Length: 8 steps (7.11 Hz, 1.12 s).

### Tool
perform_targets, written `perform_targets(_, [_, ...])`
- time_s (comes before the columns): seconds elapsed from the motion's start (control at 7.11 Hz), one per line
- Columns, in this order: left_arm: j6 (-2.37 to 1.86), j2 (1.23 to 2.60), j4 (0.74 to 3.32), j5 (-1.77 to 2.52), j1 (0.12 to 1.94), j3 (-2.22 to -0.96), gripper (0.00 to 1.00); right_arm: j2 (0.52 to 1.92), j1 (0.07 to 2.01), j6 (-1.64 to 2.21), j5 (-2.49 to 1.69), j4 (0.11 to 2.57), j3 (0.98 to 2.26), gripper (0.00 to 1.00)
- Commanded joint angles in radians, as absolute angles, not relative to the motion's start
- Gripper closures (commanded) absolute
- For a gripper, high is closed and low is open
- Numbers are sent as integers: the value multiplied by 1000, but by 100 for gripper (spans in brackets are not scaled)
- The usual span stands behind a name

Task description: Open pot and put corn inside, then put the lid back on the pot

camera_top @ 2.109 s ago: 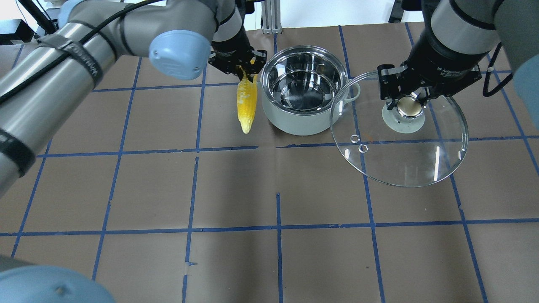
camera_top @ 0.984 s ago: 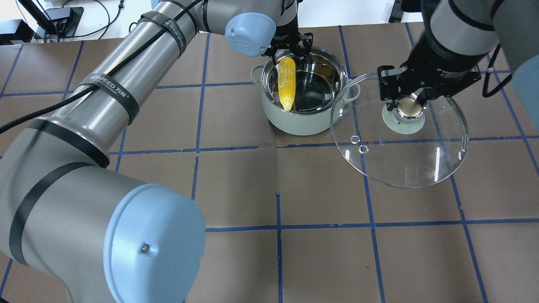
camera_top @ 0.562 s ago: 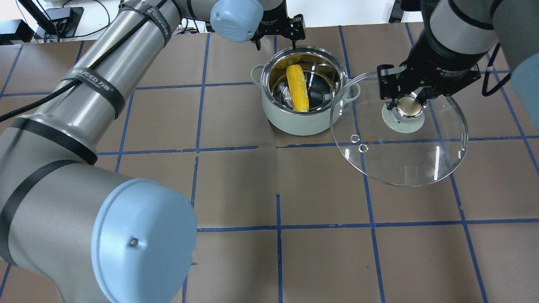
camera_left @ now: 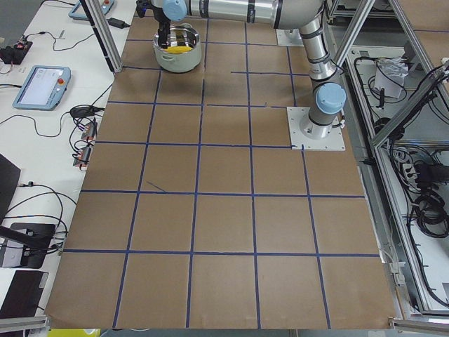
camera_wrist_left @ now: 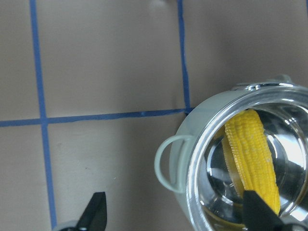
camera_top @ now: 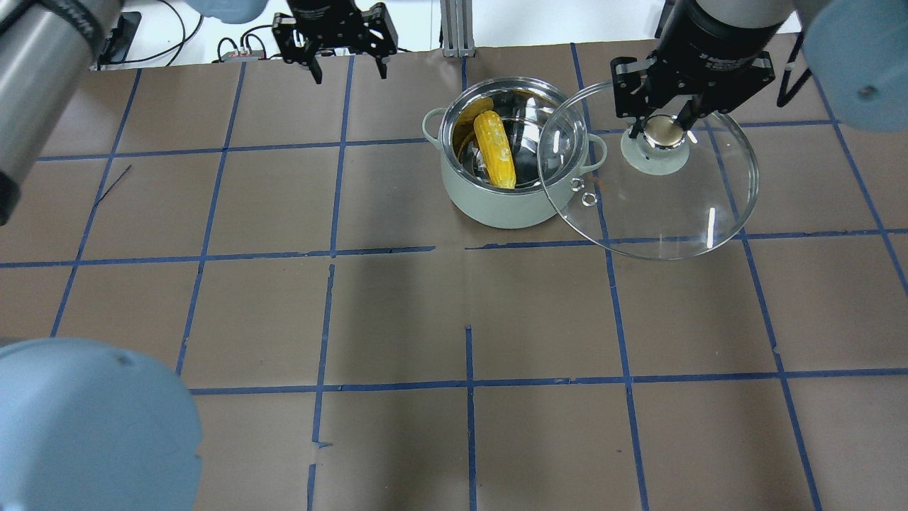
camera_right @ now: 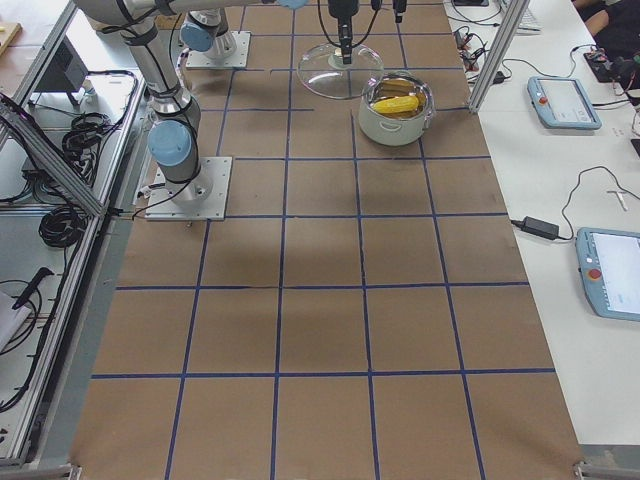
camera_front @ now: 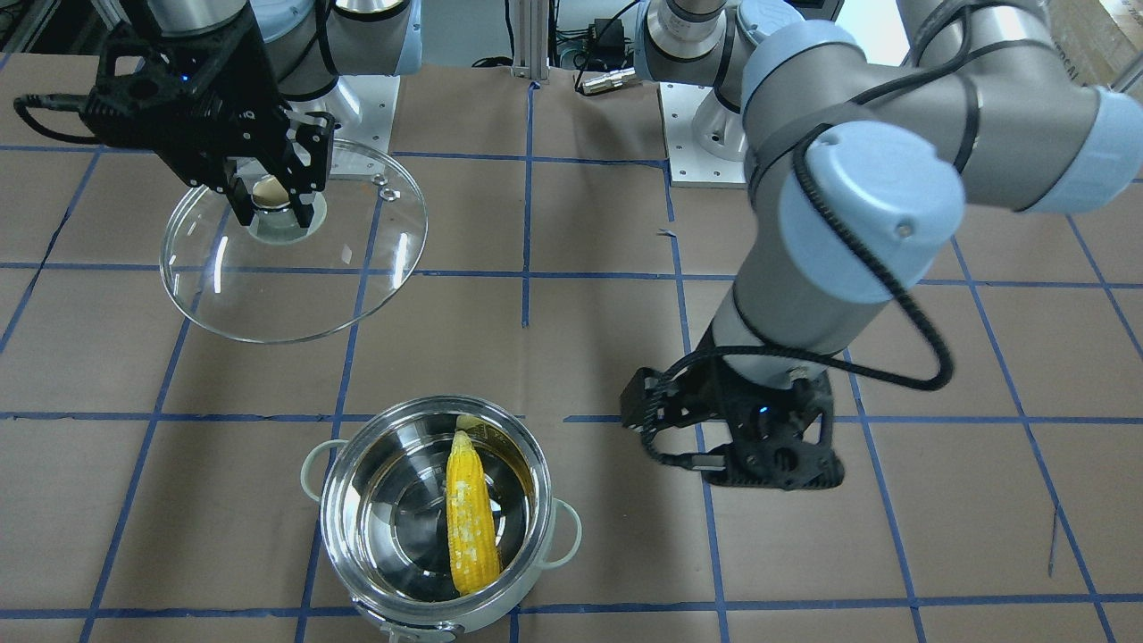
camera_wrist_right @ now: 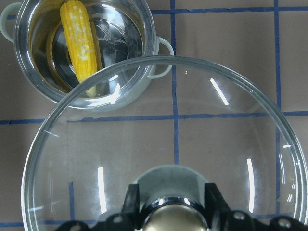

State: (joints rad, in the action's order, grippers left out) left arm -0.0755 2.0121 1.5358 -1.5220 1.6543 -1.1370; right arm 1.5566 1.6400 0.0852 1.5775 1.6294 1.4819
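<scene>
Brown grid table (camera_top: 397, 312) | corn (camera_top: 494, 149) in pot (camera_top: 489, 206) | L fingers (camera_top: 315, 69) open, empty | R fingers (camera_front: 242, 204) clamp lid (camera_top: 667, 206) knob (camera_top: 662, 130)

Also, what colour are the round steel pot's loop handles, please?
Pale green handles, best in left wrist view.

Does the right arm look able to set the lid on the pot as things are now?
Probably yes: the right gripper's jaws hold the lid just beside the pot, the left gripper stands clear, and only the corn lies inside.

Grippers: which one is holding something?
The right gripper, its jaws shut on the knob of the lid. The left gripper is open and empty, away from the pot.
</scene>
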Motion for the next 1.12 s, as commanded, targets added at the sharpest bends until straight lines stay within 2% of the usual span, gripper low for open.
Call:
perform_targets(0.0, [13, 1755, 1560, -1525, 1560, -1372, 0, 1423, 1707, 144, 1577, 1745, 1430, 86])
perform_targets(0.14, [38, 1647, 1612, -1592, 1552, -1437, 0, 1367, 1741, 185, 1578, 1793, 1411, 86])
perform_targets(0.28, [38, 1584, 1671, -1635, 1554, -1448, 0, 1309, 1746, 186, 1582, 1799, 1364, 86])
perform_targets(0.56, [23, 1539, 1689, -1583, 1559, -1437, 0, 1174, 1746, 180, 1586, 1834, 1277, 86])
perform_targets(0.98, [18, 1542, 1720, -1591, 1555, -1459, 0, 1065, 1753, 176, 1588, 1829, 1192, 86])
